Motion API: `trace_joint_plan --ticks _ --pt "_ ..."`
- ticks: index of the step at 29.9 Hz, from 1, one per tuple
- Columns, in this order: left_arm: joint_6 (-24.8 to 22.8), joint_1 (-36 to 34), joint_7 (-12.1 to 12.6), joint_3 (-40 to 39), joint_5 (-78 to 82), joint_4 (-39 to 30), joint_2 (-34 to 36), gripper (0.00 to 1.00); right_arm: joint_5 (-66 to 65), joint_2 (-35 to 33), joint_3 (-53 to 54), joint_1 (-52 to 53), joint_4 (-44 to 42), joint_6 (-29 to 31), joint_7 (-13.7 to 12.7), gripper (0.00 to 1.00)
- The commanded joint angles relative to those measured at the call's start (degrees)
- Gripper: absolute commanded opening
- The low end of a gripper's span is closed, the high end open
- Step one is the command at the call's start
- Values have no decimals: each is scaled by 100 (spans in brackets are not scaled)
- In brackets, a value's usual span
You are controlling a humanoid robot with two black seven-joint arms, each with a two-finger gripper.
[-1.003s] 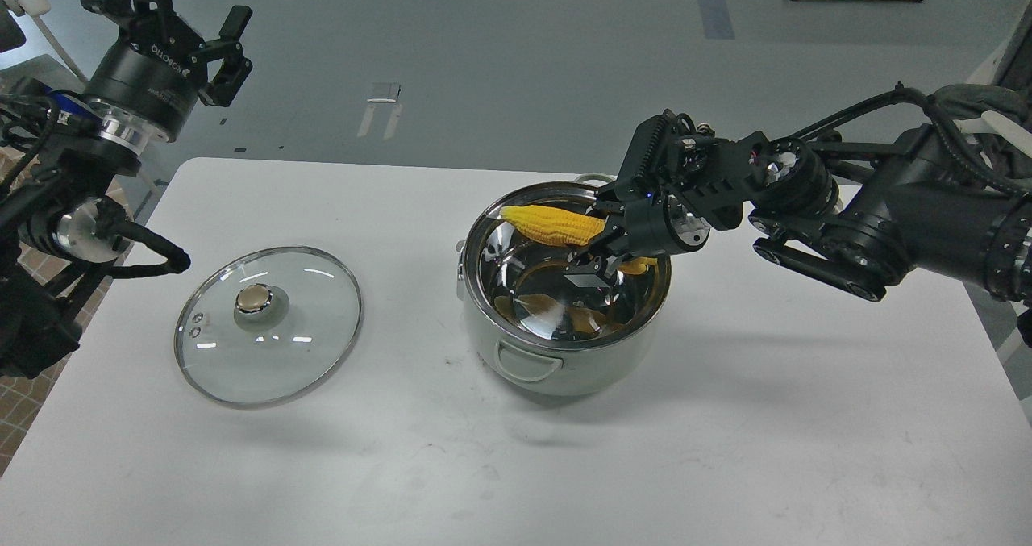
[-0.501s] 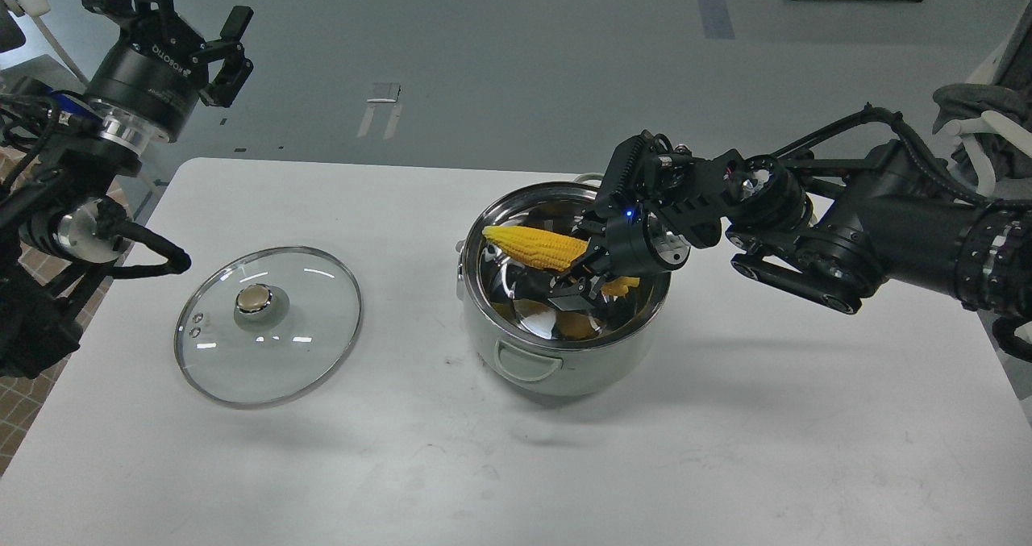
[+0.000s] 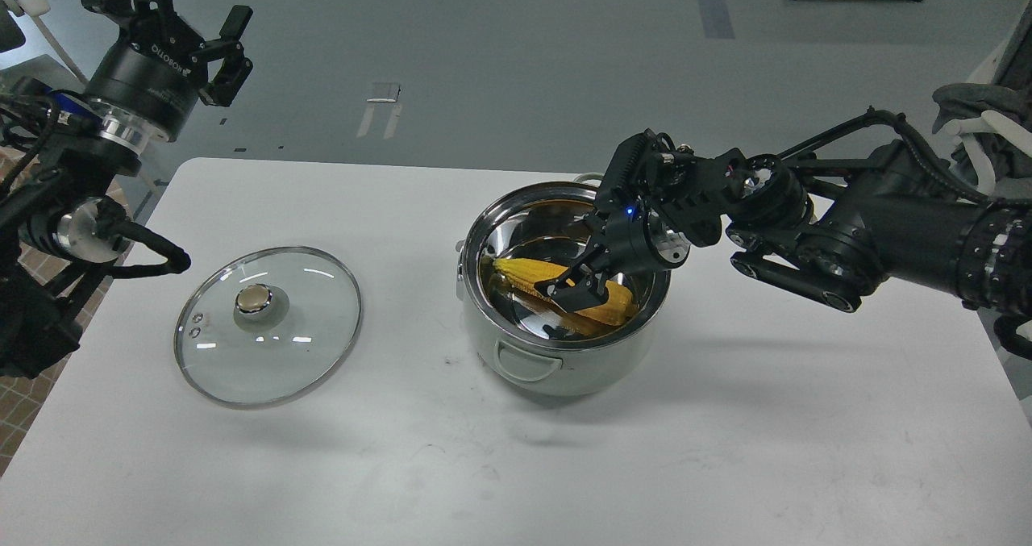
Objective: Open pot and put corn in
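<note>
Okay, placing step, tail end. My right gripper (image 3: 577, 288) is down inside the pot (image 3: 562, 288), below the rim, directly over the corn (image 3: 528, 275). The cob lies on the steel bottom, tapered tip toward the left wall, thick end toward the right wall under my fingers. Looks like it is resting on the bottom rather than hanging, but the shiny interior throws yellow reflections, so the exact contact line is hard to read.

Grip state on the right: open. Fingers are dark and overlap the cob from this angle.

Pot is uncovered. The glass lid (image 3: 268, 325) lies flat on the table (image 3: 726, 449), well apart from the pot on the left, knob up. So the opening part looks done.

My left gripper (image 3: 219, 50) hangs high off the table's far left corner, fingers spread, holding nothing.

Next move, as I judge it:
- make sure the right fingers are fully released from the cob
- lift straight up, clear of the rim, before pulling back right
- watch the wrist near the far rim and the rear handle; it sits close

Risk: if a finger drags on the cob, it comes up with me or tips against the wall. The pot may slide if I clip the rim.
</note>
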Motion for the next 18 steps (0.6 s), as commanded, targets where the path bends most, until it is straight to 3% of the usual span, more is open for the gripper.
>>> trace_joint_plan --ticks 1,9,18 --pt "0 -43 0 40 17 37 -44 97 651 -220 391 306 -150 14 1 99" --pt "0 -201 0 49 43 309 -254 98 2496 -958 1270 272 -678 6 1 99" --pt "-35 -588 0 58 87 986 -931 98 5495 -1003 2245 -1132 -1460 -117 1 99"
